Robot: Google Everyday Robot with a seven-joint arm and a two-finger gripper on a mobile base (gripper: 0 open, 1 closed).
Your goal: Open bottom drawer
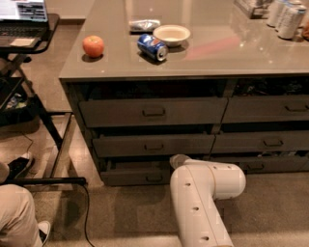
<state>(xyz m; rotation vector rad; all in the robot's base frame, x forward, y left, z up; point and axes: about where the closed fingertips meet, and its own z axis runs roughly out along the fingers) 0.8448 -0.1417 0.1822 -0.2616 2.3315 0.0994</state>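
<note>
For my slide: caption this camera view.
White robot arm with its gripper at the slim dark grey-brown bottom drawer.

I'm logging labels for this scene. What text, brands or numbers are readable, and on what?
No text reads clearly.
Blue soda can: logo too blurred.
Laptop screen: lines too small.
Cans at right: unreadable.
Bottom drawer, with the gripper at its right end: no marking.

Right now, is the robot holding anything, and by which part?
It cannot be told; the hand sits at the bottom drawer front, mostly hidden behind its own arm.
</note>
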